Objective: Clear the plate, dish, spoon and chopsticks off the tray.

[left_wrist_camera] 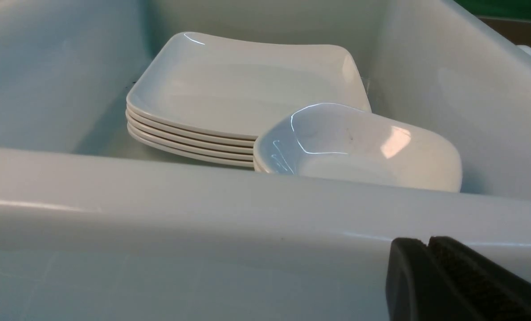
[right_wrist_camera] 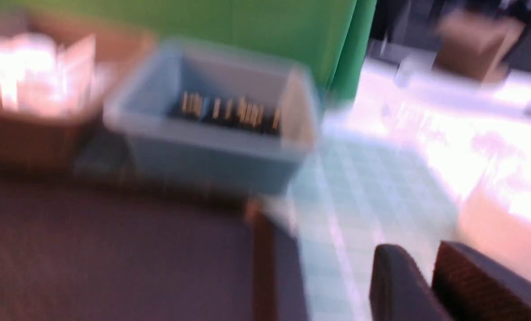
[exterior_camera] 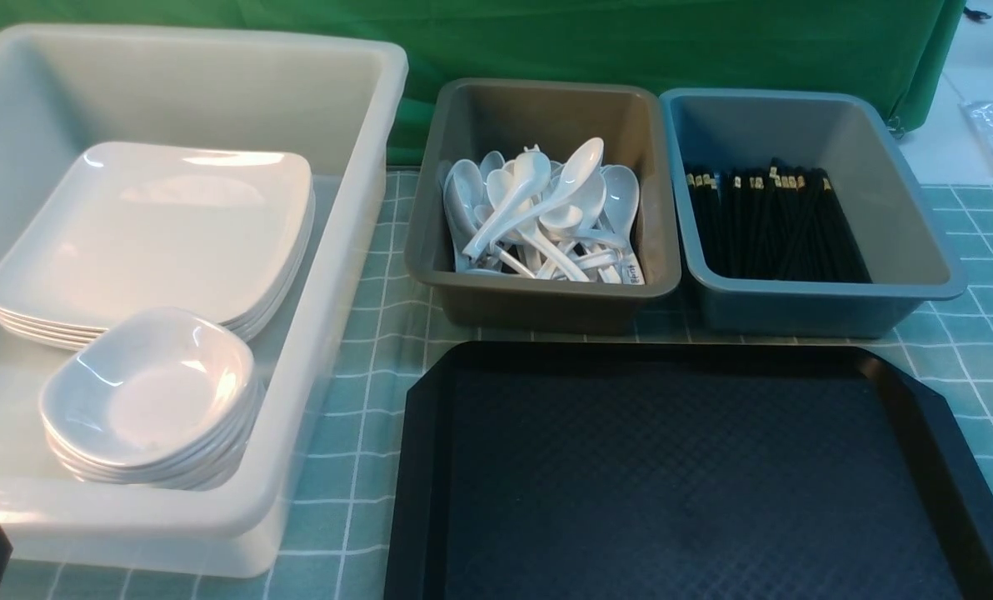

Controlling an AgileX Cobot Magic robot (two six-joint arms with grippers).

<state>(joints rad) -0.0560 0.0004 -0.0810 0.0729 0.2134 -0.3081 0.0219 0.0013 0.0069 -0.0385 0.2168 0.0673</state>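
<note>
Tray [exterior_camera: 696,475] bare; plate [exterior_camera: 155,225] stacked in white tub, chopsticks [exterior_camera: 771,225] in blue bin beyond tray. Left gripper [left_wrist_camera: 428,249] pressed shut, empty. Right gripper [right_wrist_camera: 435,263] slightly parted, nothing held.

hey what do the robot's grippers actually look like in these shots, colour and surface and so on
Little shows. The left gripper has matte black jaws with rounded tips; the inner face is a finely textured, grid-like pad. The right gripper, though blurred, looks the same: dark, rounded jaws, one with a cross-hatched pad. No cables, markings or arm links are visible in any view.
</note>
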